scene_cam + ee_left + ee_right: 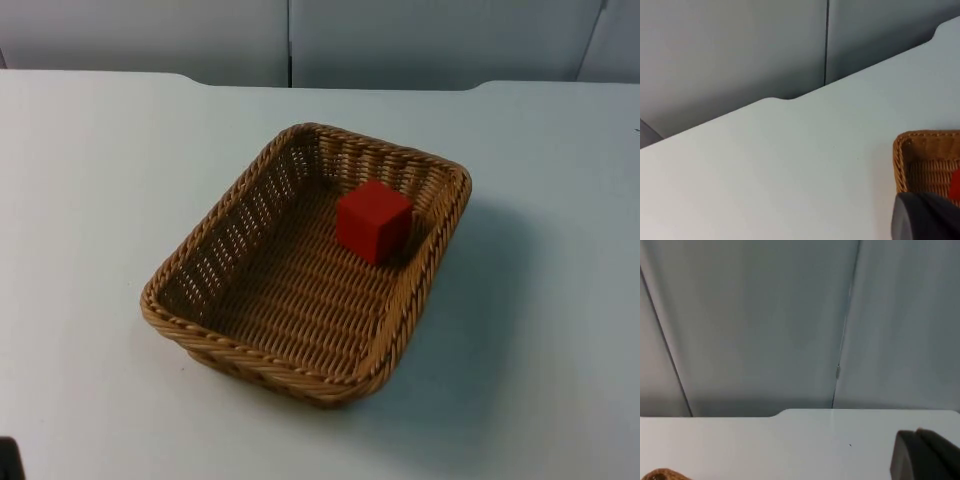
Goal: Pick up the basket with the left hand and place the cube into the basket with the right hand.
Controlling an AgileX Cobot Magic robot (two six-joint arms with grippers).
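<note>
A rectangular woven tan wicker basket [300, 340] sits on the white table top [80, 200] with a red cube [373, 221] inside near its far right corner, a basket corner [925, 160] shows from the left wrist, and both grippers' finger states cannot be told.

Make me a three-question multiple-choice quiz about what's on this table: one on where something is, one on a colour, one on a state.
1. Where is the cube?
A. inside the basket, near its far right corner
B. on the table beside the basket
C. under the basket

2. What colour is the cube?
A. blue
B. red
C. green

3. How does the basket stand?
A. upside down
B. lifted off the table
C. upright on the white table

Answers: 1 A, woven walls surround the cube in the top view. 2 B, its faces are plainly red. 3 C, its opening faces up and its base meets the table.
</note>
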